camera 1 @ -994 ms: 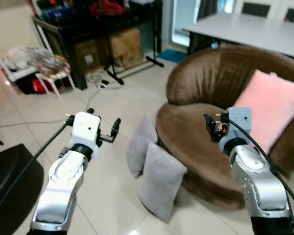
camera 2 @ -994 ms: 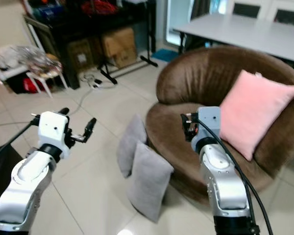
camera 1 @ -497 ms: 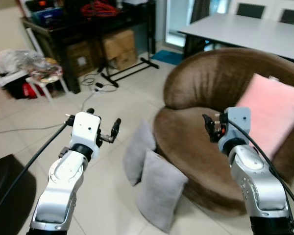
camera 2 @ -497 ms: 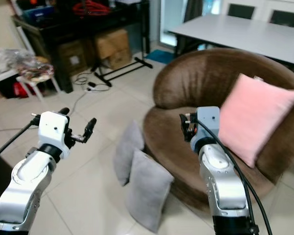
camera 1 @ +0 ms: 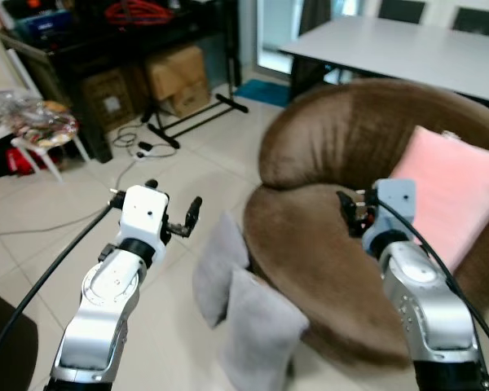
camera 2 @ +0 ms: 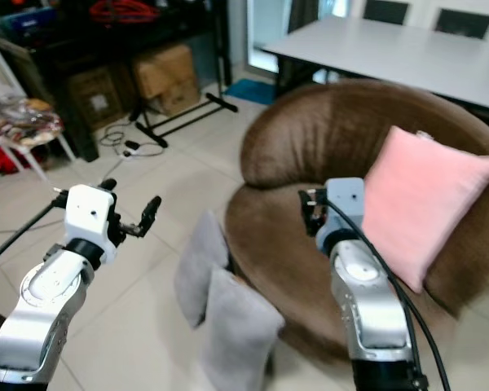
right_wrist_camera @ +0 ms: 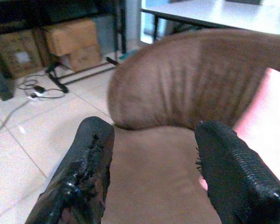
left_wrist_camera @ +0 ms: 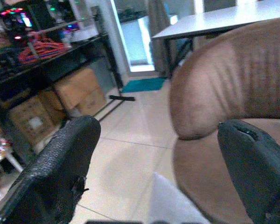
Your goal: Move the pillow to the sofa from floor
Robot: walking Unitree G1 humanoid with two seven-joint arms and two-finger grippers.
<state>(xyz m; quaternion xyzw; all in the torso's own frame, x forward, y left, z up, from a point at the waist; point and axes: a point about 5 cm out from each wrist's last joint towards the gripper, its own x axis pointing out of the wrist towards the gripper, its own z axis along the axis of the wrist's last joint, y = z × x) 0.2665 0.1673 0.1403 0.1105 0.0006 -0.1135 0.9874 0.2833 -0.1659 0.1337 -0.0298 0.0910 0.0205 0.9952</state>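
Only the view shifts since a second ago, so the robot is walking, not the things moving; two grey pillows (camera 1: 244, 314) lean on the floor against the front edge of the brown sofa (camera 1: 367, 155), a pink cushion (camera 1: 460, 187) on its seat. Left gripper (camera 1: 173, 221) and right gripper (camera 1: 352, 213) both hover empty, fingers spread; nothing is grasped yet, so I judge the pickup not begun.

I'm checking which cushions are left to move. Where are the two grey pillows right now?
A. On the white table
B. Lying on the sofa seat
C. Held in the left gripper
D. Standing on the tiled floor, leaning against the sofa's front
D: both grey pillows stand on the floor against the front of the brown sofa; the left gripper and right gripper are open and hold nothing.
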